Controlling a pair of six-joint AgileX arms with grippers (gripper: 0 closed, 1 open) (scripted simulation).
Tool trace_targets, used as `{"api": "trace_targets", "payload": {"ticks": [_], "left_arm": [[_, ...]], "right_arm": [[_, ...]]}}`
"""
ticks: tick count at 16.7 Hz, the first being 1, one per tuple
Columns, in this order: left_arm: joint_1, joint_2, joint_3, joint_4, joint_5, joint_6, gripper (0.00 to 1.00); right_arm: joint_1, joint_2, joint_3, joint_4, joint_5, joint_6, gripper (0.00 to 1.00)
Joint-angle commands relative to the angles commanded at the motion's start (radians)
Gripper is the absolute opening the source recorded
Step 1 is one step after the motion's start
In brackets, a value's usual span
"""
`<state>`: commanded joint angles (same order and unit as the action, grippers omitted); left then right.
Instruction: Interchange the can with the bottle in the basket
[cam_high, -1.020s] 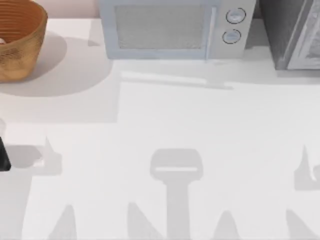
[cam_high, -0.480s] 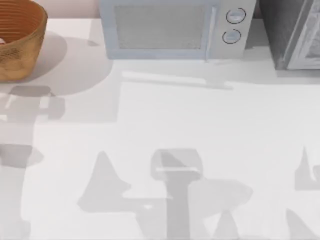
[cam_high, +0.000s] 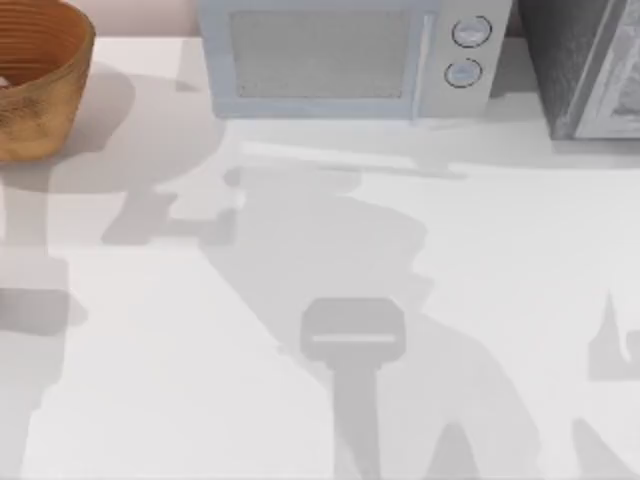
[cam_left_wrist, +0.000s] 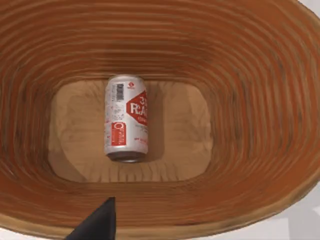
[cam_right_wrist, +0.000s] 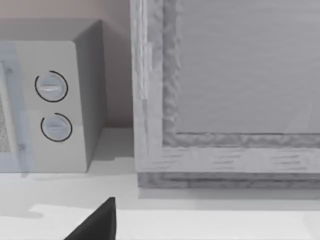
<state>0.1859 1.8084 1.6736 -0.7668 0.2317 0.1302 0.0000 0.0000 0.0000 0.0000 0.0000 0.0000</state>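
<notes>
One large round woven wicker basket (cam_high: 35, 85), golden-brown outside, orange-brown ribbed inside, stands at the far left of the white table (cam_high: 400, 400), partly cut by the top view's edge. One small white cylindrical can (cam_left_wrist: 126, 118) with red markings lies on its side on the basket's flat floor, near the middle, touching no wall; the left wrist view looks straight down into the basket (cam_left_wrist: 240, 75) from above. One dark fingertip of the left gripper (cam_left_wrist: 97, 224) shows over the near rim; cannot tell whether its fingers are apart or together.

One pale grey microwave (cam_high: 345, 58) with two round knobs stands at the back. One grey speckled cabinet (cam_high: 590, 65) just right of it. One dark fingertip of the right gripper (cam_right_wrist: 97, 222) faces these two; finger state cannot be told.
</notes>
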Motion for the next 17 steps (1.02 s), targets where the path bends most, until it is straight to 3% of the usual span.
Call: {"api": "trace_targets", "payload": {"ticks": [9, 17], "left_arm": [[0.06, 0.604, 0.568, -0.252, 0.086, 0.049, 1.0], [0.073, 0.716, 0.672, -0.299, 0.101, 0.059, 1.0]], "right_arm": [[0.0, 0.0, 0.0, 0.0, 0.0, 0.0, 1.0], [0.0, 0.0, 0.0, 0.0, 0.0, 0.0, 1.0]]}}
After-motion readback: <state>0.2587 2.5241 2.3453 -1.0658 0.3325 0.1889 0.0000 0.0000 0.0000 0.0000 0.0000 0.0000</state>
